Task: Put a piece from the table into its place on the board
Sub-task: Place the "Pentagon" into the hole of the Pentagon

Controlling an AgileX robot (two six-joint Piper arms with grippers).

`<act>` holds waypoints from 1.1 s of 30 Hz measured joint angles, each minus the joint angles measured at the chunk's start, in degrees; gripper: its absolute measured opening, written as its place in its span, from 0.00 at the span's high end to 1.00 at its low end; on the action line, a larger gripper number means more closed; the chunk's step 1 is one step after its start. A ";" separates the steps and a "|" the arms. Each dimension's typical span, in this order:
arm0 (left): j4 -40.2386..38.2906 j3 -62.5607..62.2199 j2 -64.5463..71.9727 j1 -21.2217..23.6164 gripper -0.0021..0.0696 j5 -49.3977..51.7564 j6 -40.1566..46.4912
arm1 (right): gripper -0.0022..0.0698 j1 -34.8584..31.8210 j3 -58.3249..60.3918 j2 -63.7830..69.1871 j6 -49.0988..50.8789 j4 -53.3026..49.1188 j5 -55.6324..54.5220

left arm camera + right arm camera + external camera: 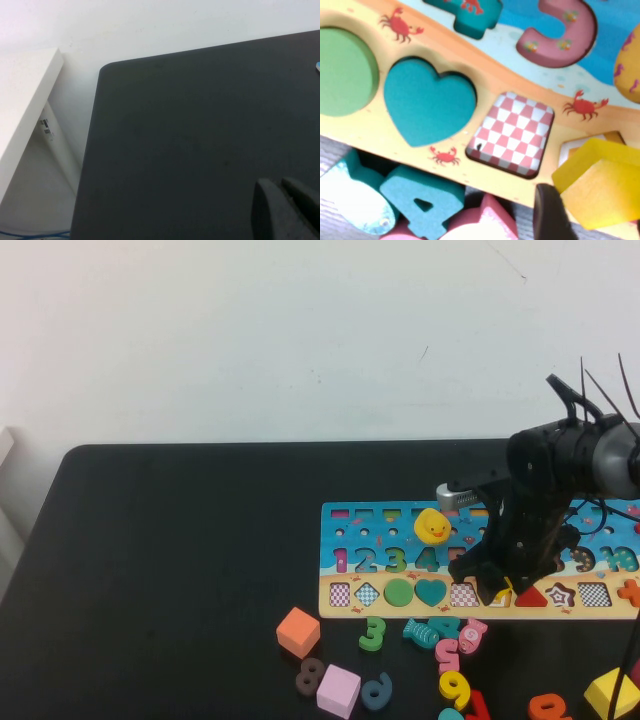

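One small yellow piece (592, 192) is pinched in the right gripper's (492, 592) fingers, low over the board's (345, 540) beige bottom row, beside the pink checkered slot (512, 134). Left gripper (287, 210) is held up facing the surface's (160, 560) far left corner; its fingers cannot be judged.

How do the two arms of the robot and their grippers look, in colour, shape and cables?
The right arm is black with a grey rounded segment, a silver cylinder near the wrist and thin black cables sticking up. The right gripper is black, with dark fingers. Of the left gripper only two rounded dark grey fingertips show; its arm is not visible.
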 joint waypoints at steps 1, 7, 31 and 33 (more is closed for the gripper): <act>0.00 0.00 0.00 0.00 0.97 0.00 0.00 | 0.46 0.00 0.00 0.00 0.00 0.00 0.02; 0.00 0.00 0.00 0.00 0.97 0.10 -0.13 | 0.46 0.00 0.00 0.00 0.00 -0.31 -0.10; 0.00 0.00 0.00 0.00 0.97 0.10 -0.13 | 0.44 0.00 0.00 0.00 -0.38 -0.84 1.53; 0.00 0.00 0.00 0.00 0.97 0.10 -0.13 | 0.40 0.00 0.00 0.00 -0.38 -0.84 1.53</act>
